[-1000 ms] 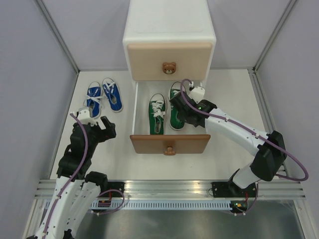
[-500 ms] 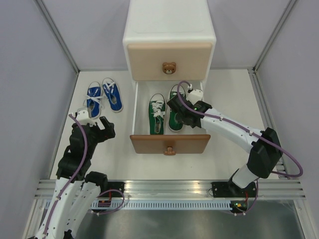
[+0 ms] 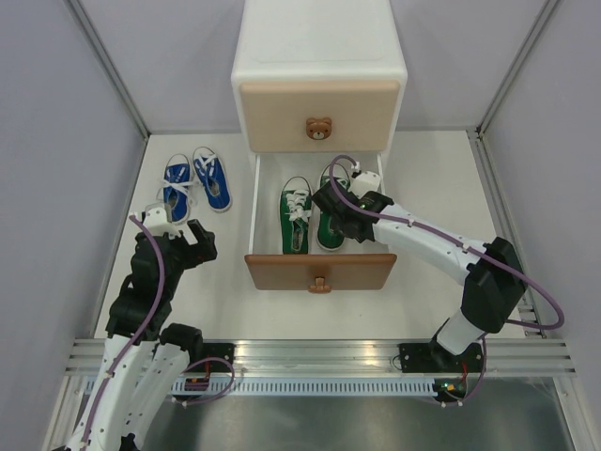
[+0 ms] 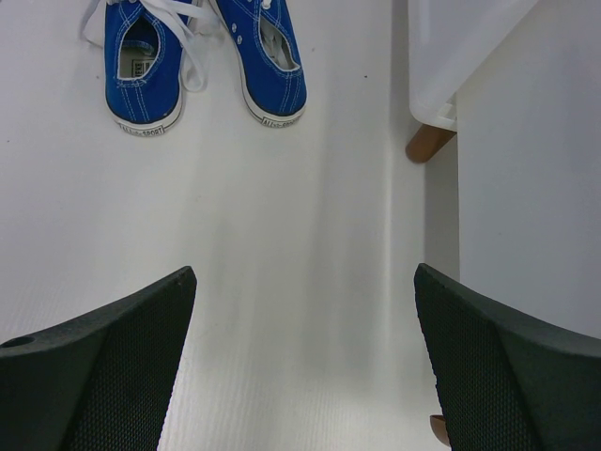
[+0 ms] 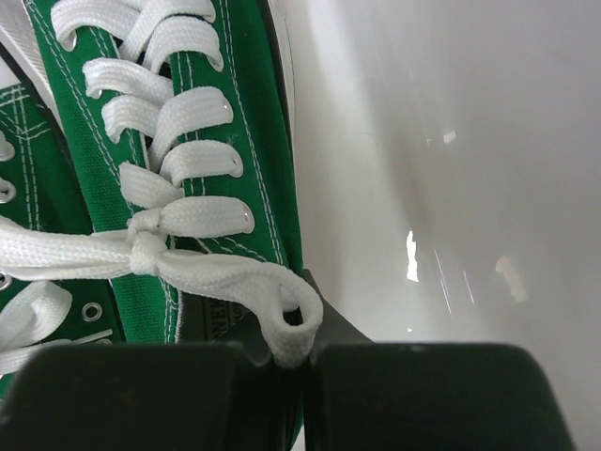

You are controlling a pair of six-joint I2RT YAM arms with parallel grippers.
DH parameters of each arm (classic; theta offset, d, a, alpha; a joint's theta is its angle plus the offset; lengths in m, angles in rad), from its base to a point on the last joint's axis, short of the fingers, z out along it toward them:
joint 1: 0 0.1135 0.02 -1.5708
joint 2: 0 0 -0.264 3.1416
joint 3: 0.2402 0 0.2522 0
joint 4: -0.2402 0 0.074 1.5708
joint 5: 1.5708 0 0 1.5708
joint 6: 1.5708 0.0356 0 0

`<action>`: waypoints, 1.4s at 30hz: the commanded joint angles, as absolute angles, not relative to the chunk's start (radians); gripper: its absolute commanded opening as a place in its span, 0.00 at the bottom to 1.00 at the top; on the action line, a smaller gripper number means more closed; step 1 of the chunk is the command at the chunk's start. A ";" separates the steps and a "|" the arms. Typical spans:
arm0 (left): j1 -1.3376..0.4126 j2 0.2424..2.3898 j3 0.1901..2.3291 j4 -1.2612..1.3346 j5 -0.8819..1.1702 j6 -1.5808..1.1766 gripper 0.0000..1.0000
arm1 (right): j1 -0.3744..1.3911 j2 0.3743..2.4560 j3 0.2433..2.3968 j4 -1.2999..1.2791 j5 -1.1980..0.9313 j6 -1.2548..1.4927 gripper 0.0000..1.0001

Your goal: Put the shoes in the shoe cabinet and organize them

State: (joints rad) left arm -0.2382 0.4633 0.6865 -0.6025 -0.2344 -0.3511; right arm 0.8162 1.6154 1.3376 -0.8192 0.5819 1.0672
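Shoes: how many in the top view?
4: two green shoes in the open lower drawer, two blue shoes on the table left of it. Shut upper drawer could hide more.

— What is the green shoe (image 5: 235, 141) made of?
— Matt woven canvas with rows of pale stitching. Its laces (image 5: 178, 169) are flat white braided cloth.
— And the drawer wall (image 5: 423, 141) beside it?
— Smooth, glossy white, plastic by the look, with small bright highlights.
— On your other side?
— The blue shoes (image 4: 146, 66) are the same matt canvas, with smooth white rubbery soles. The table (image 4: 300, 263) is matt white and faintly ribbed. On my left gripper (image 4: 305, 366) the pads (image 4: 122, 366) are matt black with a fine mesh grain.
— The shoe cabinet (image 3: 319, 38)?
— A smooth white shell with a soft sheen.
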 commanded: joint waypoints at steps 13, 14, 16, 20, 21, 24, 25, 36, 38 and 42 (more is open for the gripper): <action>-0.242 0.451 0.687 -0.574 -0.256 -0.344 1.00 | 0.834 1.600 1.370 -0.814 0.663 1.103 0.04; -0.242 0.451 0.689 -0.572 -0.255 -0.344 1.00 | 0.831 1.597 1.370 -0.816 0.663 1.103 0.04; -0.242 0.453 0.689 -0.574 -0.255 -0.344 1.00 | 0.833 1.594 1.371 -0.818 0.666 1.103 0.04; -0.242 0.456 0.690 -0.572 -0.256 -0.344 1.00 | 0.834 1.589 1.373 -0.818 0.678 1.104 0.05; -0.242 0.456 0.690 -0.572 -0.256 -0.344 1.00 | 0.834 1.592 1.373 -0.818 0.677 1.103 0.06; -0.242 0.454 0.689 -0.574 -0.256 -0.344 1.00 | 0.834 1.595 1.371 -0.815 0.673 1.106 0.06; -0.242 0.454 0.689 -0.572 -0.256 -0.342 1.00 | 0.833 1.598 1.370 -0.815 0.669 1.109 0.06; -0.242 0.454 0.689 -0.574 -0.259 -0.344 1.00 | 0.834 1.592 1.348 -0.789 0.654 1.115 0.10; -0.242 0.453 0.689 -0.574 -0.259 -0.344 1.00 | 0.834 1.591 1.347 -0.787 0.655 1.115 0.11; -0.242 0.454 0.689 -0.575 -0.261 -0.344 1.00 | 0.834 1.591 1.345 -0.795 0.663 1.117 0.11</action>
